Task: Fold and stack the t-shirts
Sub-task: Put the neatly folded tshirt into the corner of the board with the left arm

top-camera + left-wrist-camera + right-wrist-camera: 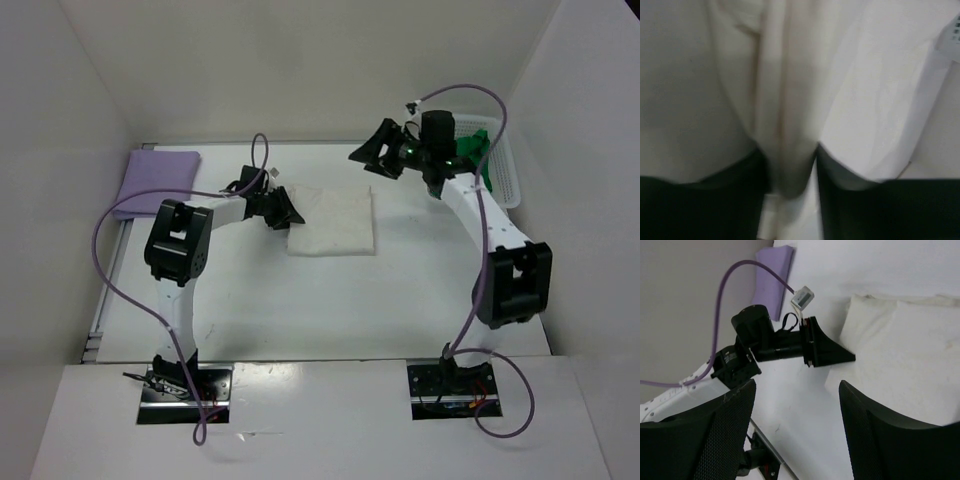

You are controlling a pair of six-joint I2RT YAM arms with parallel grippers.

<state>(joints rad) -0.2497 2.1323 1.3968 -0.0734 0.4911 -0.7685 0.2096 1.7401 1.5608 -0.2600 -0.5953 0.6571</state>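
The off-white t-shirt (pixel 333 222) lies folded at the table's middle. My left gripper (pixel 285 212) is at its left edge, shut on a pinched fold of the off-white cloth (pixel 790 125) that fills the left wrist view between the fingers (pixel 850 200). The lavender t-shirt (pixel 155 180) lies folded at the far left. The green t-shirt (pixel 470 148) sits in the basket, partly hidden by my right arm. My right gripper (pixel 378 155) is open and empty, raised above the off-white shirt's far edge. The right wrist view shows the off-white shirt (pixel 900 350), the lavender shirt (pixel 772 275) and the left gripper (pixel 830 352).
A white mesh basket (pixel 510 170) stands at the far right against the wall. White walls close in the table on the left, back and right. A metal rail (pixel 100 310) runs along the left edge.
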